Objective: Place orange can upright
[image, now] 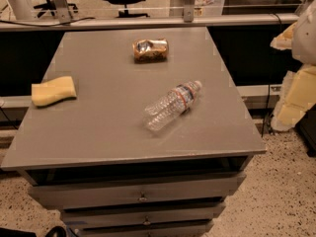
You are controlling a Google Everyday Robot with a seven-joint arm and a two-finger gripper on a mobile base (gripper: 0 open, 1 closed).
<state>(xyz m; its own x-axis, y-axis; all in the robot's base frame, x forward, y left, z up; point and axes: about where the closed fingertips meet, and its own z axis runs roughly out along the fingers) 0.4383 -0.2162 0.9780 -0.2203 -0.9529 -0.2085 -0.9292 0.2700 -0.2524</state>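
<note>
Orange can (pixel 150 50): lying sideways at far end of worktop (pixel 98 132), ungrasped. Gripper: sitting at right edge of view, beside worktop; open. Next, likely: reaching over, gripping, standing it.

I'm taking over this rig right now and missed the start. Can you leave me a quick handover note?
Pincer: in view, open, at the right edge, beside the table.
Orange can: lying on its side near the table's far edge.
Done: nothing yet.
Left: reach, grasp the can, stand it upright, release.
</note>
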